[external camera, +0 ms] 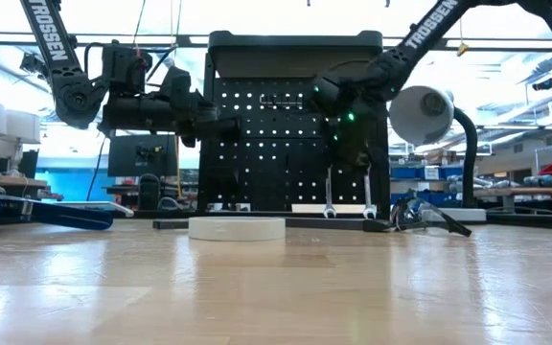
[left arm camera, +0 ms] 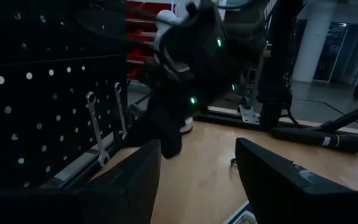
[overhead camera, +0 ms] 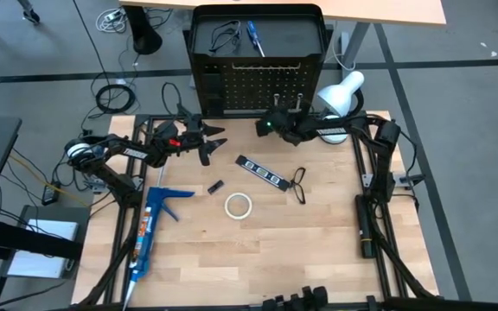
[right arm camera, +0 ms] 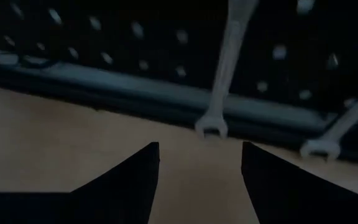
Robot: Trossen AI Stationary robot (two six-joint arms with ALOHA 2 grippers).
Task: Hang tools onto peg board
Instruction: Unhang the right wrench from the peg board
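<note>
While both arms hover in front of the peg board point(overhead camera: 258, 86), the left claw point(overhead camera: 207, 143) sits at the left of the wooden worktop point(overhead camera: 318, 233), raised above it, with its fingers spread wide and nothing between them. Farther left on the worktop lies a blue caulking gun point(overhead camera: 150, 226), near the left edge. A small black item point(overhead camera: 216, 187) rests just right of the gun's handle. The white tape ring point(overhead camera: 238, 205) lies flat near the worktop's centre, apart from both claws. Beyond it, the black strip with white marks point(overhead camera: 259, 171) lies at an angle, and a pair of black-framed glasses lies just beside its right end.

The peg board stands upright at the far edge of the worktop. Two silver wrenches point(external camera: 348, 195) hang side by side on its lower right area, open ends downward. The right claw point(overhead camera: 266, 128) is close to the board face just in front of these wrenches, its fingers parted and empty. A blue-handled screwdriver point(overhead camera: 254, 38) and a wire loop point(overhead camera: 225, 34) lie in the tray atop the board. A white desk lamp point(overhead camera: 342, 93) stands at the board's right.
</note>
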